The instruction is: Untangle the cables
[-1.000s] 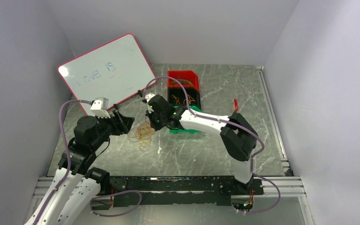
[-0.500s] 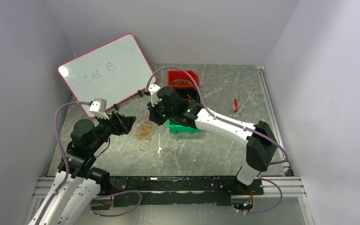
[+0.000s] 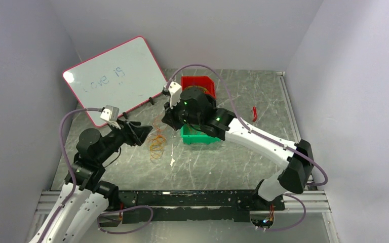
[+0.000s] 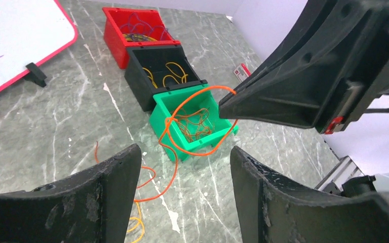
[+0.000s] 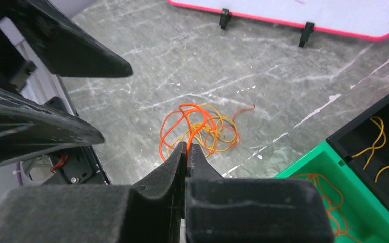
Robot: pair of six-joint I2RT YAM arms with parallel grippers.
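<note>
The cables (image 3: 156,142) are a small clump of thin orange and yellow loops on the table between the two grippers; the clump also shows in the right wrist view (image 5: 210,132). My right gripper (image 5: 188,148) is shut on one orange loop (image 5: 186,114) and holds it up from the clump. In the left wrist view this loop (image 4: 168,122) hangs from the right gripper's tip (image 4: 224,103) in front of the green bin (image 4: 163,104). My left gripper (image 3: 143,133) is open and empty, just left of the clump (image 4: 134,225).
A red bin (image 3: 197,82), a black bin (image 4: 147,86) and a green bin (image 3: 198,138) stand in a row, each holding thin wires. A pink-edged whiteboard (image 3: 114,76) leans at the back left. A small red item (image 3: 254,112) lies at the right.
My right gripper has risen and drawn back toward the bins, pulling the orange loop up out of the clump. My left gripper has edged slightly toward the clump.
</note>
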